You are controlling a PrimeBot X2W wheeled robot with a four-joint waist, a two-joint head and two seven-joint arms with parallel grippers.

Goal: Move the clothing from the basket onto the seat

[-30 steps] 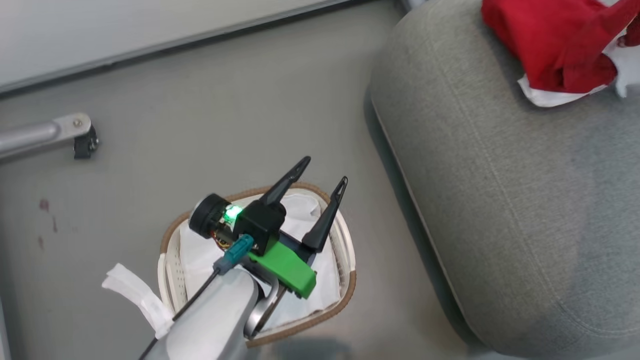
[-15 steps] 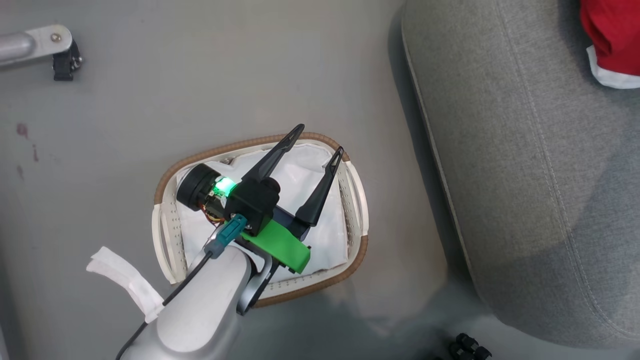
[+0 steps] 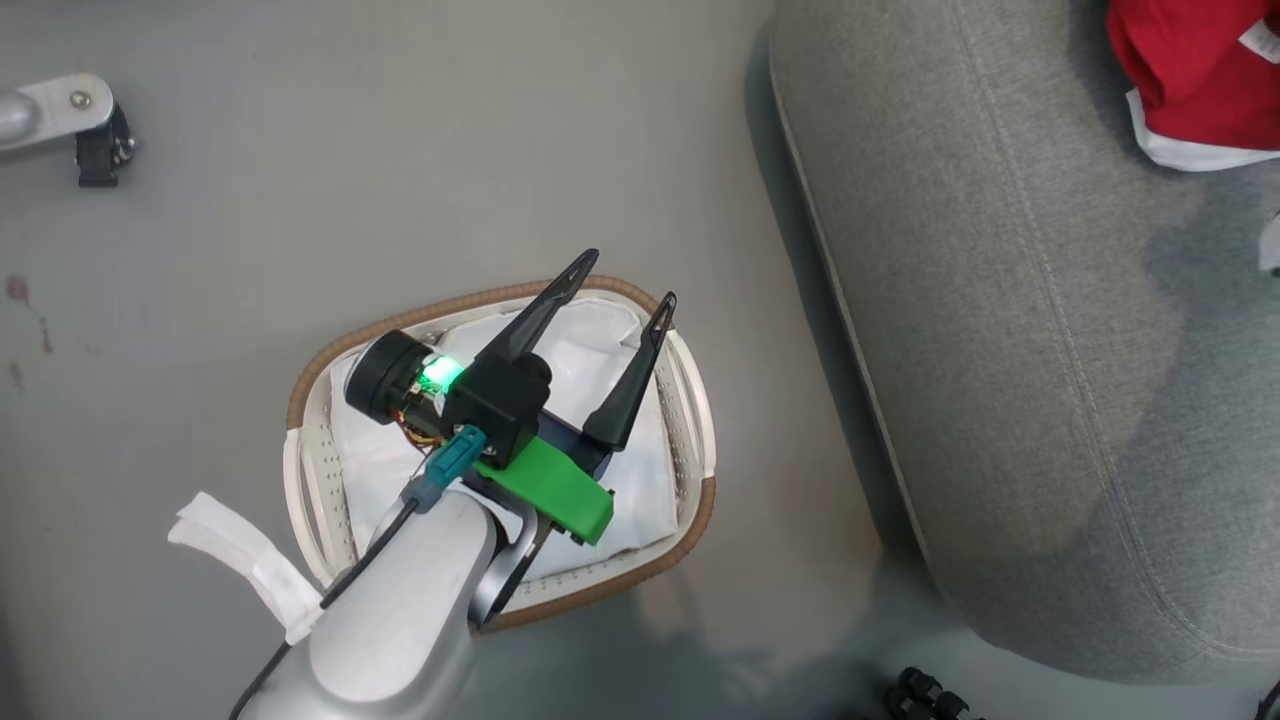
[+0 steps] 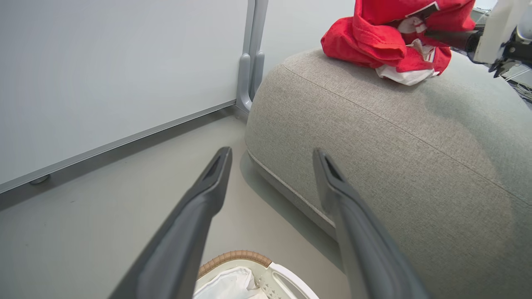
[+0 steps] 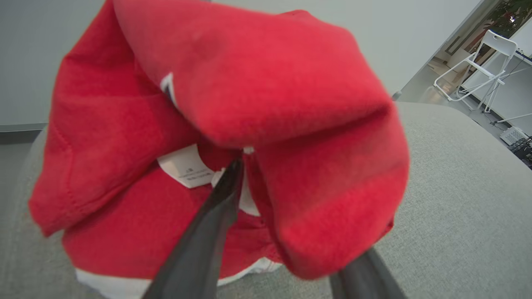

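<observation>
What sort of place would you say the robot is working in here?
Probably an office or lab staged as a living room: a bare grey floor, a white partition panel on a metal stand, and a white folding chair beyond the grey seat.

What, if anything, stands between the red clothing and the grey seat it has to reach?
Nothing visible does: the clothing already lies bunched on top of the seat, near its far end.

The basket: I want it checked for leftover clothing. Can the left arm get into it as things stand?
Probably yes. The left arm hangs right over the basket, jaws open and pointing across it, with nothing between them and the white liner. A short drop should reach inside.
</observation>
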